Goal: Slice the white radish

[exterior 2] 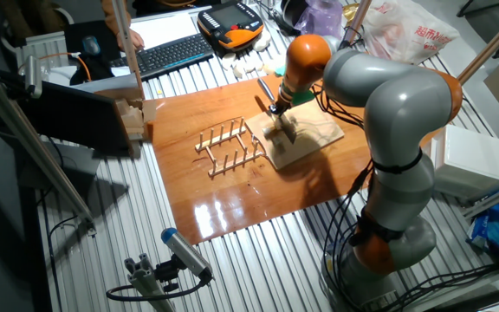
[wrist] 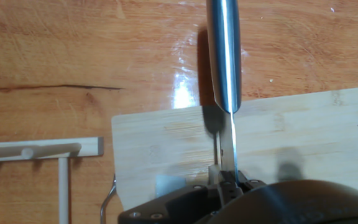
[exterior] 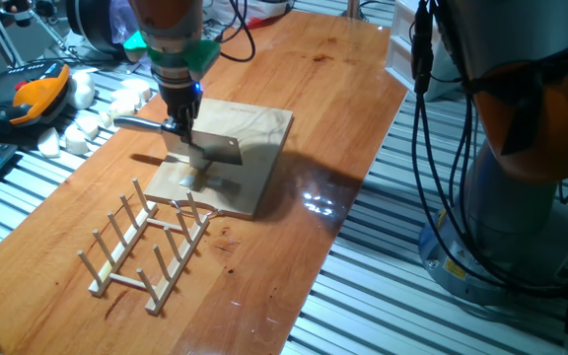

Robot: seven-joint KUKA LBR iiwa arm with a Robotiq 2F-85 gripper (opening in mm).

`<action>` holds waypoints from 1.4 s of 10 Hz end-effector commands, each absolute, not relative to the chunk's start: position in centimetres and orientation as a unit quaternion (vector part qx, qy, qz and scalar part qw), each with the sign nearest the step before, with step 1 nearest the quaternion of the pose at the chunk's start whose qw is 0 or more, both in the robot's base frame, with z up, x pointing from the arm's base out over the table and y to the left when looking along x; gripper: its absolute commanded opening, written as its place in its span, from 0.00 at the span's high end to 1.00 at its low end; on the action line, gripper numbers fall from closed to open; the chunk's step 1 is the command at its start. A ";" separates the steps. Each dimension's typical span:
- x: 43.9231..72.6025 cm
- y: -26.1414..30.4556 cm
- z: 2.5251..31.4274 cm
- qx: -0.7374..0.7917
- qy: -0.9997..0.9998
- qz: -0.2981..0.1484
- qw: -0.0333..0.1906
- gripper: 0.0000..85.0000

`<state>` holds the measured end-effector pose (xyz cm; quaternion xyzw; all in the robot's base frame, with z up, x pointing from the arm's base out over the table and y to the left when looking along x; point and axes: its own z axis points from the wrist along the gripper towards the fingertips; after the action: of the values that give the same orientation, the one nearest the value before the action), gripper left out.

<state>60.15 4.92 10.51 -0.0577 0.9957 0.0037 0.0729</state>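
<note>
My gripper [exterior: 178,126] is shut on a steel knife [exterior: 217,148], held where the round handle meets the blade. The blade stands edge-down over the near-left part of a pale wooden cutting board [exterior: 254,133]. A small pale piece, apparently the white radish [exterior: 187,180], lies on the board just below the blade. In the hand view the handle [wrist: 224,50] points away, and a thin pale slice [wrist: 169,184] lies left of the blade near my gripper [wrist: 229,184]. In the other fixed view my gripper [exterior 2: 276,110] is over the board [exterior 2: 310,139].
A wooden dish rack [exterior: 151,247] stands just in front of the board. A heap of blocky white chunks [exterior: 92,113] and an orange teach pendant [exterior: 33,99] lie at the left table edge. The arm's base [exterior: 521,148] stands to the right.
</note>
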 end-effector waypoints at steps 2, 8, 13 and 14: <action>60.1 5.0 9.5 -0.059 0.995 0.003 0.082 1.00; 59.5 6.0 9.2 -0.045 0.995 0.003 0.092 1.00; 59.8 5.9 12.9 -0.045 0.997 -0.014 0.068 1.00; 59.9 5.8 12.8 -0.047 0.997 -0.012 0.068 1.00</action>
<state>59.85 5.81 12.74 -0.0471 0.9965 -0.0118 0.0678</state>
